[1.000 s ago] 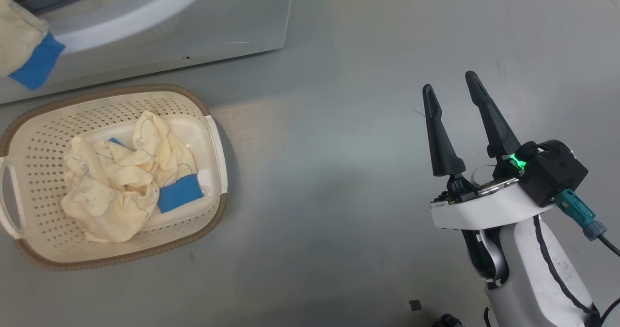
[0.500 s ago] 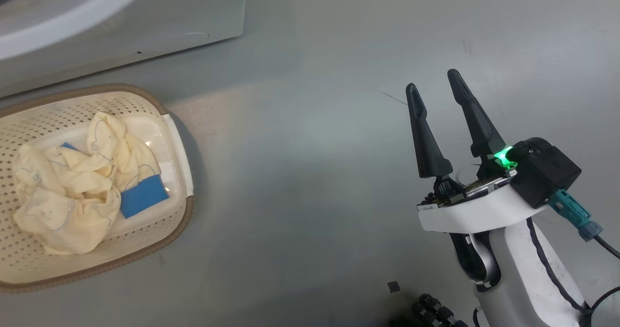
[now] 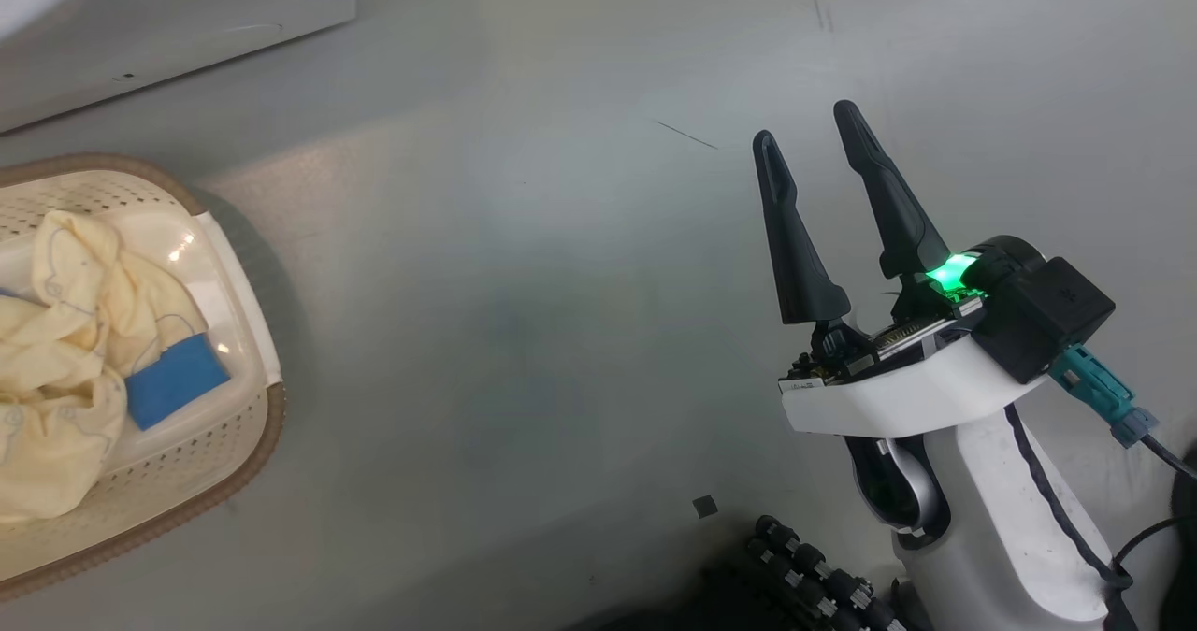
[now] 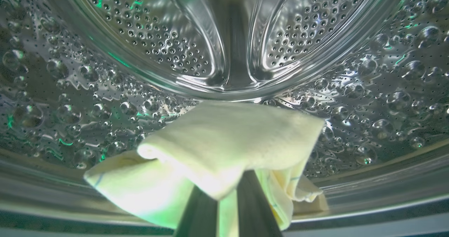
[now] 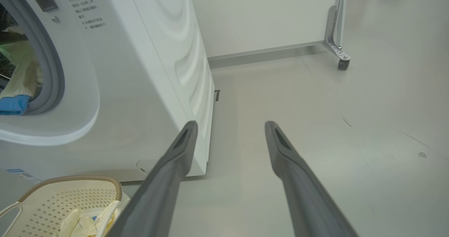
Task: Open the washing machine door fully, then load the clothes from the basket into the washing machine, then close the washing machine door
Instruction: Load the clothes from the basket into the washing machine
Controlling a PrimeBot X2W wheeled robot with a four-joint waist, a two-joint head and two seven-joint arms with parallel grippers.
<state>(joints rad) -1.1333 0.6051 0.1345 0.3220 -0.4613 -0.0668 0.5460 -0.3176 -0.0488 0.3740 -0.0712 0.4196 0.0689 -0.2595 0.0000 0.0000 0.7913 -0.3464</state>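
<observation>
My left gripper [image 4: 226, 195] is inside the washing machine's perforated steel drum [image 4: 140, 37], shut on a cream-yellow garment [image 4: 224, 142] that drapes over its fingers. In the right wrist view that garment [image 5: 17, 79] hangs in the opening of the white washing machine [image 5: 140, 72], its blue cuff low at the gasket. The cream basket [image 3: 271, 416] sits on the floor at the left edge, more clothes [image 3: 56, 360] crumpled inside. My right gripper [image 3: 804, 121] stands open over bare floor, far right of the basket. The washing machine door is out of view.
The washing machine's lower front [image 3: 168, 23] is at the top left. A white panel on a caster wheel [image 5: 338, 63] stands behind the machine to the right. A black wheel with small rollers, part of my base, shows at the bottom. Grey floor stretches between basket and right arm.
The head camera has swung right, so basket and machine sit further left in the picture. The garment with the blue cuff has left the head view. The right gripper stays open.
</observation>
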